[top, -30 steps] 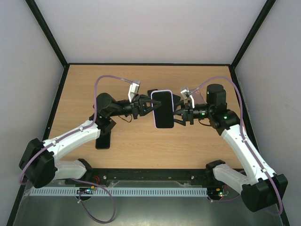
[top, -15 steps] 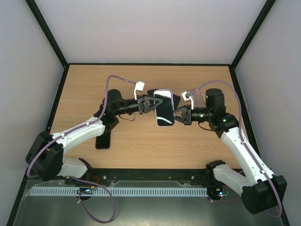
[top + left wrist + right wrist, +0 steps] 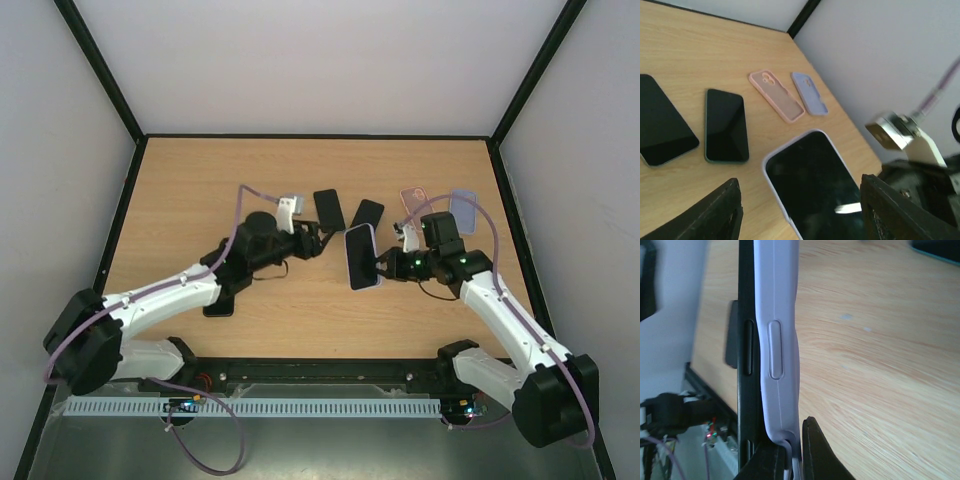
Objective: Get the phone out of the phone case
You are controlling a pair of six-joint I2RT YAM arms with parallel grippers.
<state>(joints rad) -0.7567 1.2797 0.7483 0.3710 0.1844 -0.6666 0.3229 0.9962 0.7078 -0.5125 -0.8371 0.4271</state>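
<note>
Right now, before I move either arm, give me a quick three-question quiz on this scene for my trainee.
1. True or false: the left gripper is clamped on the cased phone.
2. What grips the cased phone? A) the left gripper B) the right gripper C) nothing, it lies flat.
3. Fill in: ___ empty cases lie at the far right of the table.
Key: 1 false; its jaws stand open, apart from the phone. 2 B. 3 two: a pink case and a lavender case.
</note>
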